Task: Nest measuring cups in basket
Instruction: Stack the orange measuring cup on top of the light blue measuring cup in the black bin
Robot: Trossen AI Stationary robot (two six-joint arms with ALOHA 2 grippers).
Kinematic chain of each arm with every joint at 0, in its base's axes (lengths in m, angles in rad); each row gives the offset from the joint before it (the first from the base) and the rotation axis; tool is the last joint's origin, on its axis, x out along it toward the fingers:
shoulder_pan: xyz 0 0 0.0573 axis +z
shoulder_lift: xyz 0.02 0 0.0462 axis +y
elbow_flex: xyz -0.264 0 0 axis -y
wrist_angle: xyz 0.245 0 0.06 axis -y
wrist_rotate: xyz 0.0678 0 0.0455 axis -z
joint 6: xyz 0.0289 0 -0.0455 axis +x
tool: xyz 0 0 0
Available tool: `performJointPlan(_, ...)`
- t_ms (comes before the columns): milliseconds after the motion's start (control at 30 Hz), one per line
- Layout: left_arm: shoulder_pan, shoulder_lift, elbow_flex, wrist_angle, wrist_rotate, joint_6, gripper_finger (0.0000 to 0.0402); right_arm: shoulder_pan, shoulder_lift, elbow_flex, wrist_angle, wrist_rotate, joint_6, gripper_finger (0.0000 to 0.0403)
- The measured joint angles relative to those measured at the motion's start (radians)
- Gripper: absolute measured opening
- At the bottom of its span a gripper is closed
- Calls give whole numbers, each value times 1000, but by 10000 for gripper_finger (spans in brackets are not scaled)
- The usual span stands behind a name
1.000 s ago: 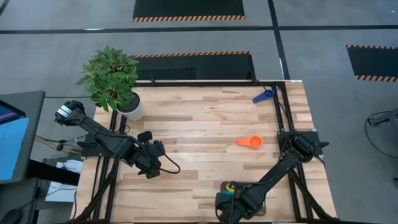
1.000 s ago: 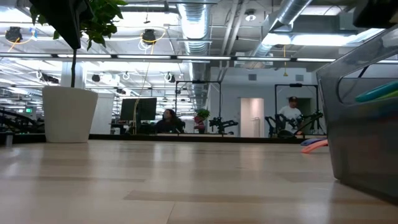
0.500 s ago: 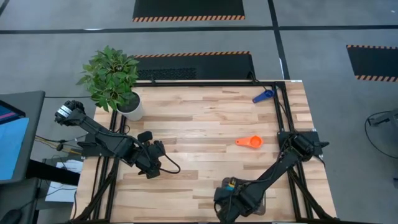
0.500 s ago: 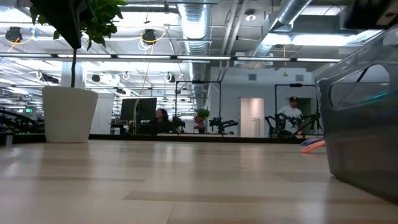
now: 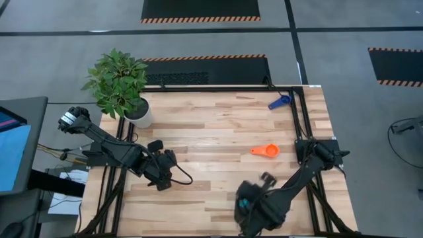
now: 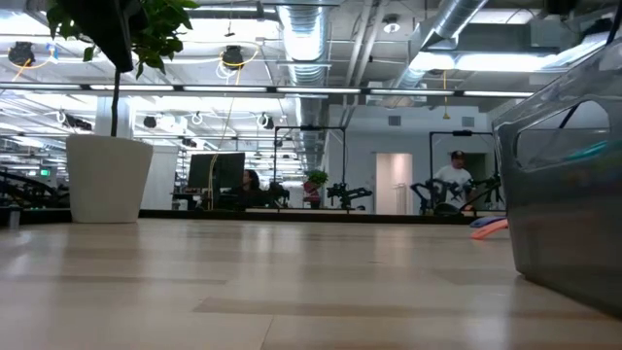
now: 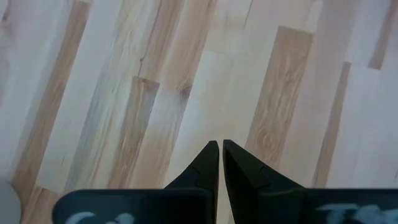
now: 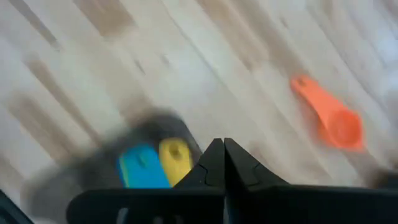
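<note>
Lifting off the basket [image 5: 246,205], the right gripper [image 8: 222,155] has risen, fingers together.

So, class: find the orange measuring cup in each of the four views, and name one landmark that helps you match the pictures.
High view: orange measuring cup lies on the table, right of centre, apart from the right arm.
Low view: an orange shape right of centre, just left of the basket, probably the cup.
Left wrist view: not in it.
Right wrist view: upper right, beyond the shut fingers.
Shared landmark: the basket, also blurred in the right wrist view.
</note>
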Motion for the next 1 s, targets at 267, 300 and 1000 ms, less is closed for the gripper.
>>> performJointPlan(267,0,0,0,30,-1,11,11,-86,-116,-35,28,223,62,15)
performJointPlan(300,0,0,0,34,-1,11,11,-104,-128,-39,24,244,32,11)
performJointPlan(1000,56,67,0,143,-56,8,11,-405,-945,-980,164,-94,-76,22)
